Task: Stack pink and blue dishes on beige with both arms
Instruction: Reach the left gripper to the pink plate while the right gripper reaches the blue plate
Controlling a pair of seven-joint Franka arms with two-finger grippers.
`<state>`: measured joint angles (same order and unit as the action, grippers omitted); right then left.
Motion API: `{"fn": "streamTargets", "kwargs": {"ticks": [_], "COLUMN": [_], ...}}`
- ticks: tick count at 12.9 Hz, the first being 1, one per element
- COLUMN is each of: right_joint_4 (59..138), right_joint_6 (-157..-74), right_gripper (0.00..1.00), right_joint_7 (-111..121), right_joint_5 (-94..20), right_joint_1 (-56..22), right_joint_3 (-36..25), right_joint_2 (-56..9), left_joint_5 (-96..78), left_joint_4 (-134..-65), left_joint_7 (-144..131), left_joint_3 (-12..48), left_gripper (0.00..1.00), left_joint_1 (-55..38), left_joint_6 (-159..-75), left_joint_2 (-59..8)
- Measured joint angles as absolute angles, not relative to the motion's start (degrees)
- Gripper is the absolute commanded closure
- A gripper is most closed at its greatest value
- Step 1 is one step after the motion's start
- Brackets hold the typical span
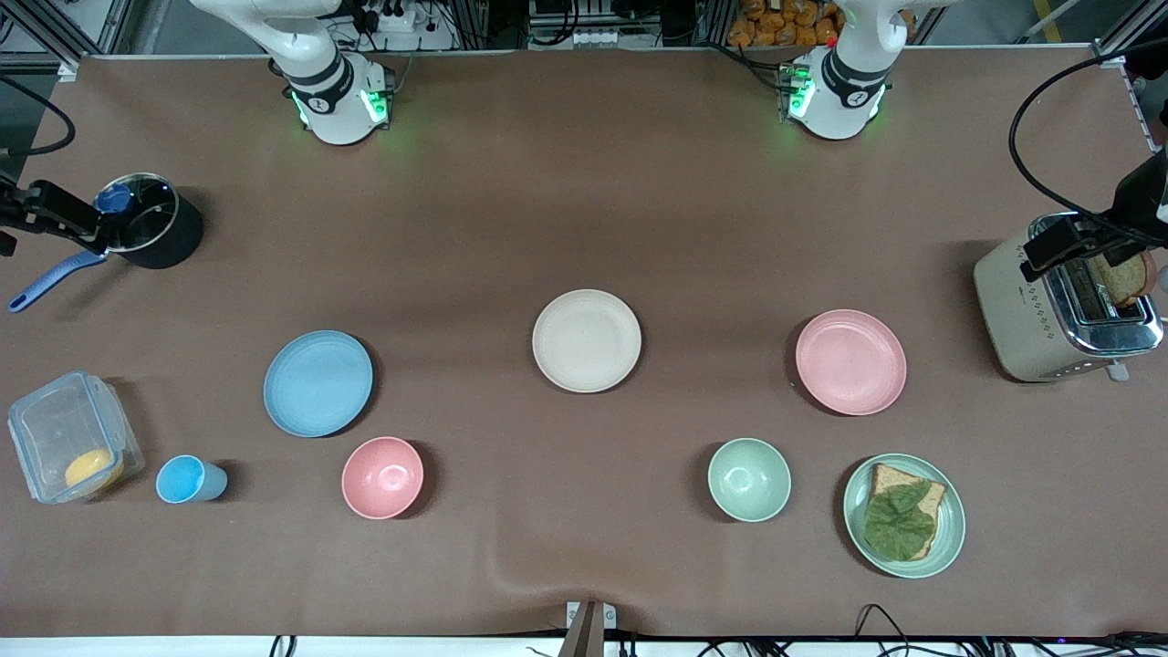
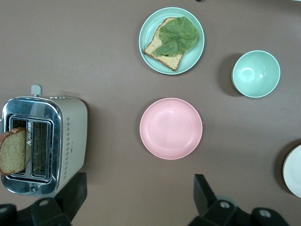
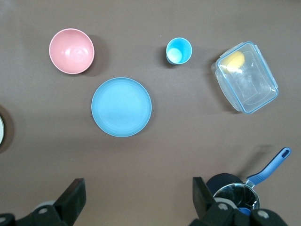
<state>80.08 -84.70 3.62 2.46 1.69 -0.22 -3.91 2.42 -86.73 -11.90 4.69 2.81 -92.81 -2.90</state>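
The beige plate (image 1: pixel 587 340) lies bare at the table's middle. The blue plate (image 1: pixel 318 383) (image 3: pixel 121 107) lies toward the right arm's end and the pink plate (image 1: pixel 850 361) (image 2: pixel 171 128) toward the left arm's end, both flat on the table with nothing on them. My left gripper (image 2: pixel 139 194) hangs open and high, over bare table between the pink plate and the toaster (image 2: pixel 43 146). My right gripper (image 3: pixel 139 194) hangs open and high, over bare table between the blue plate and the pot (image 3: pixel 233 190). Neither holds anything.
A pink bowl (image 1: pixel 382 477), blue cup (image 1: pixel 187 480) and clear lidded box (image 1: pixel 73 449) sit nearer the front camera than the blue plate. A green bowl (image 1: pixel 749 479) and a green plate with toast and a leaf (image 1: pixel 903 515) sit nearer than the pink plate.
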Motion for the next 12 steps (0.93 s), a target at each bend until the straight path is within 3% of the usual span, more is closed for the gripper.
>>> {"fn": "streamTargets", "kwargs": {"ticks": [4, 7, 9, 12], "right_joint_4": [80.1, 80.0, 80.0, 80.0], "right_joint_6": [-84.7, -84.7, -84.6, -84.6], "right_gripper": [0.00, 0.00, 0.00, 0.00], "right_joint_7": [3.6, 3.6, 3.6, 3.6], "right_joint_5": [2.5, 2.5, 2.5, 2.5], "right_joint_1": [1.7, 1.7, 1.7, 1.7], "right_joint_3": [-0.2, -0.3, -0.4, -0.3], "right_joint_2": [-3.9, -3.9, -3.9, -3.9], "left_joint_5": [2.4, 2.4, 2.4, 2.4], "left_joint_4": [-87.1, -89.0, -92.2, -102.3], "left_joint_7": [-11.9, -11.8, -11.7, -11.7], "left_joint_3": [4.3, 4.2, 4.2, 4.3], "left_gripper": [0.00, 0.00, 0.00, 0.00], "left_joint_1": [3.0, 3.8, 3.8, 3.8], "left_joint_6": [-92.6, -93.1, -98.8, -111.9], "left_joint_2": [-3.4, -8.2, -12.8, -15.5]}}
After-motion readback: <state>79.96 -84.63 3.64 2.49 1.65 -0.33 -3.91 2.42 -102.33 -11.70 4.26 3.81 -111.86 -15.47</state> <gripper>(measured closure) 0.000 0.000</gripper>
